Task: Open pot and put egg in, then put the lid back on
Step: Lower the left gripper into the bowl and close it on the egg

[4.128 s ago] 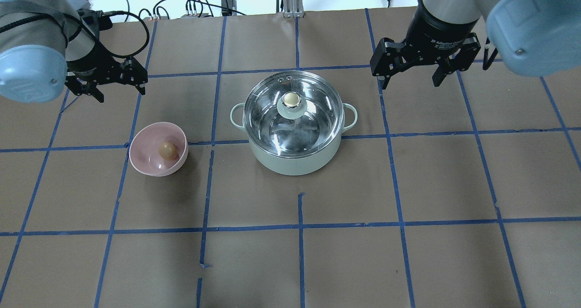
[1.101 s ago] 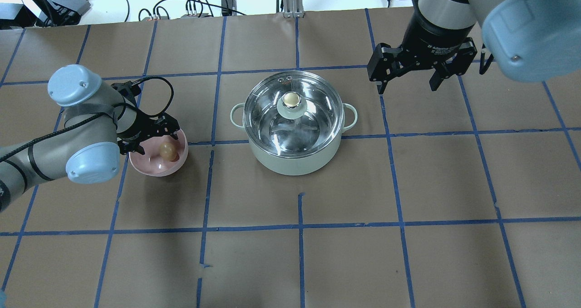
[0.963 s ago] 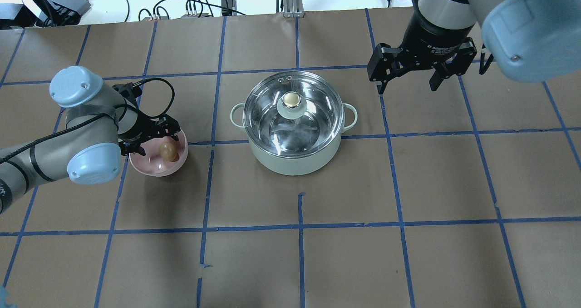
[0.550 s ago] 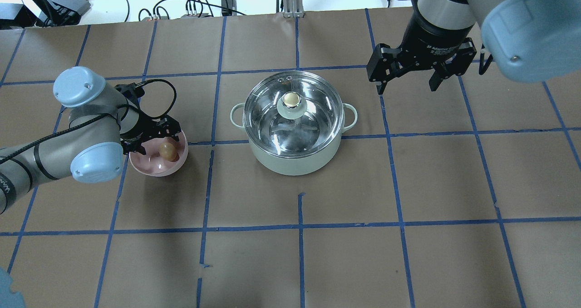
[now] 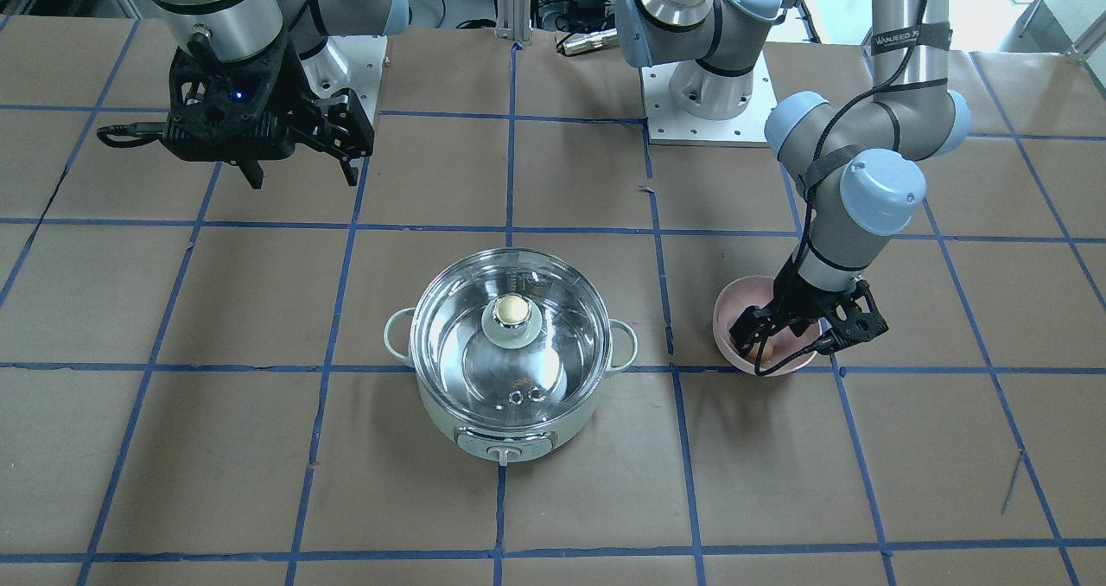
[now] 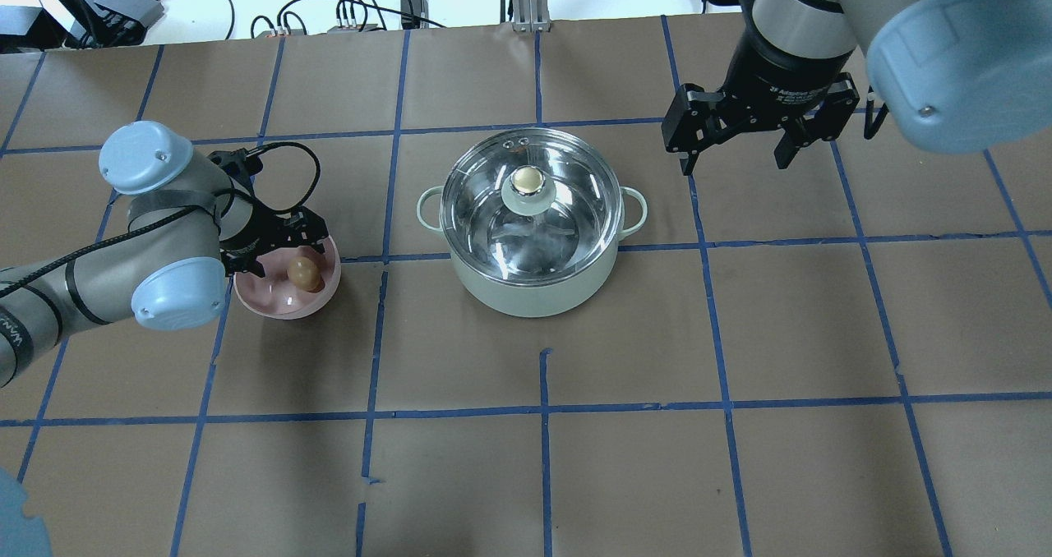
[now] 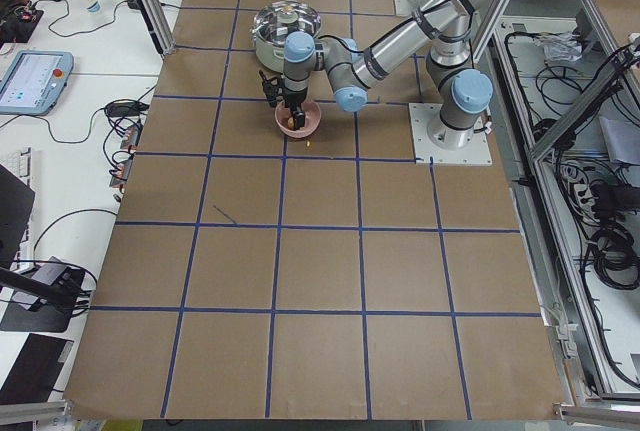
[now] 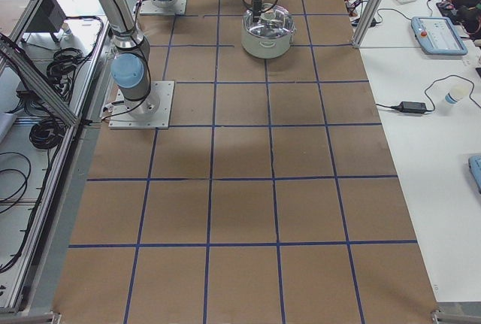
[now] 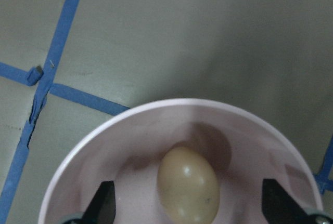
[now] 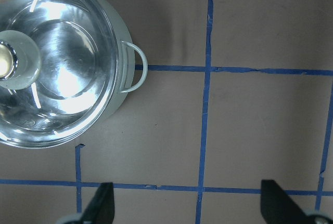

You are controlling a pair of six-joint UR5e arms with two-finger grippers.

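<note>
Where blue tape grids brown paper, the pot stands.

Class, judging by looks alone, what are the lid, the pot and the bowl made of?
Lid: clear glass, see-through with glare.
Pot: mirror-bright steel inside, matte mint coating outside, enamel or paint unclear.
Bowl: glossy pink, plastic or ceramic; cannot tell.

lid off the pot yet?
No, the lid sits flat on the pot, and the right gripper hangs open off to the side, touching neither.
</note>
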